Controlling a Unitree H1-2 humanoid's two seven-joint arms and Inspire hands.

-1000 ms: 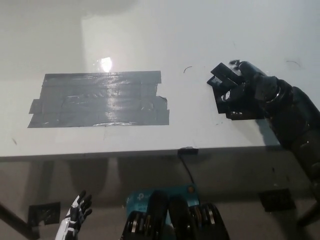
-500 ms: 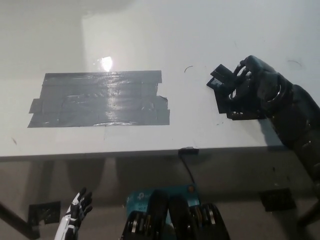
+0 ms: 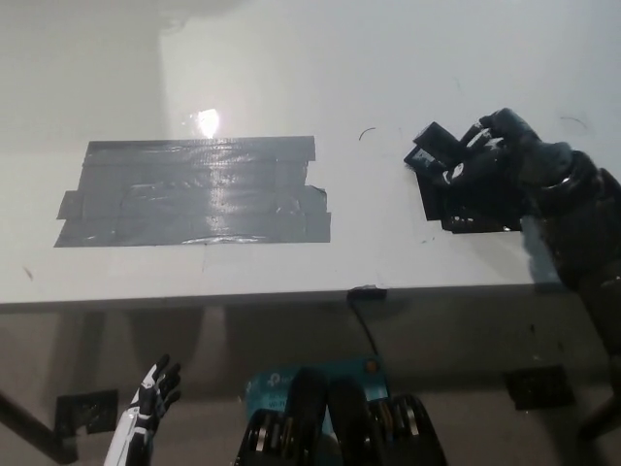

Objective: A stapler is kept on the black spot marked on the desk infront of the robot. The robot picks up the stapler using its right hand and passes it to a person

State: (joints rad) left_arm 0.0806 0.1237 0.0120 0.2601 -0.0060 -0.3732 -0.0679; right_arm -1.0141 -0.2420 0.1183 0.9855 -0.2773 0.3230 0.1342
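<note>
My right hand (image 3: 500,155) has rolled, fingers now wrapped around the stapler (image 3: 434,148). I judge the grasp set; lift next. Left hand (image 3: 150,403) hangs open below the surface (image 3: 291,58).

Right hand (image 3: 505,160) rose slightly and rolled over the stapler (image 3: 434,150); finger opening barely changed.

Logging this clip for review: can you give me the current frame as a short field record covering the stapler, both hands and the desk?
stapler: black stapler at desk's right side, over a black patch
right hand: black right hand on the stapler, fingers curled around it
left hand: white left hand resting low, below the desk edge, fingers apart
desk: white desk with large grey tape patch, nothing on it
</note>
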